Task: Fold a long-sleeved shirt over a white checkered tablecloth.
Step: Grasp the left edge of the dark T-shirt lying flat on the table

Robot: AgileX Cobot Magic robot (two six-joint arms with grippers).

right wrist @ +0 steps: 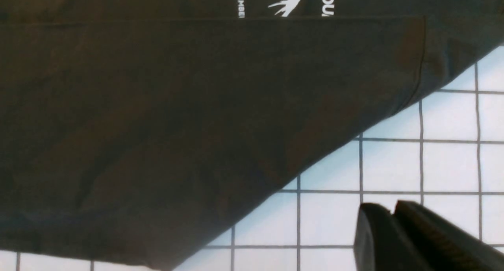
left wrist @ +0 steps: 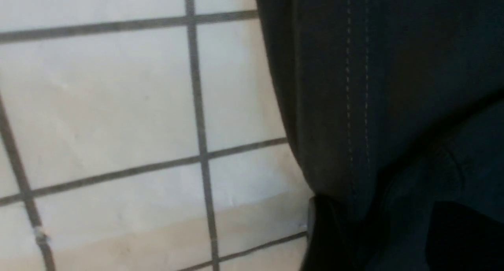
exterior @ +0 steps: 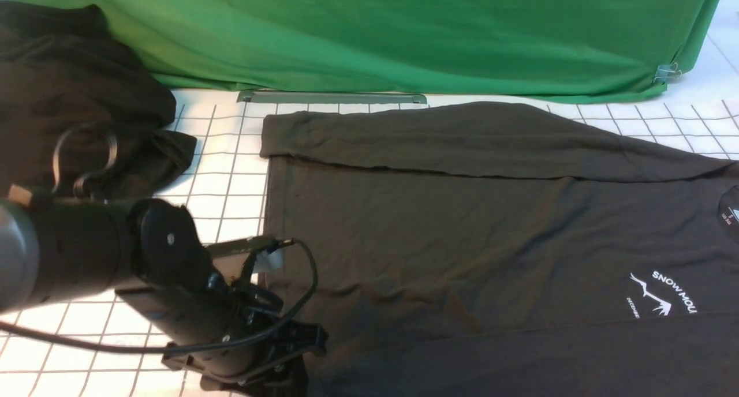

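Finds the shirt (exterior: 462,229) spread flat on the tablecloth (exterior: 231,172), filling the middle and right of the front view, long axis running side to side: hem toward the robot's left, neck and print toward its right. Notes one sleeve laid along the far edge and a near strip turned in over part of the print. Places the left gripper (exterior: 291,356) right at the near hem corner, jaws seemingly parted with the stitched hem between or under them, gripping nothing as far as visible. Places the right gripper (right wrist: 393,210) over bare grid just beside the shirt's slanted near edge, toward the print end, fingers pressed together and empty. Judges a crosswise fold likely next, hem carried toward neck along that long axis. Makes the left arm the nearer one for the hem, needing only a short reach onto the shirt's edge.
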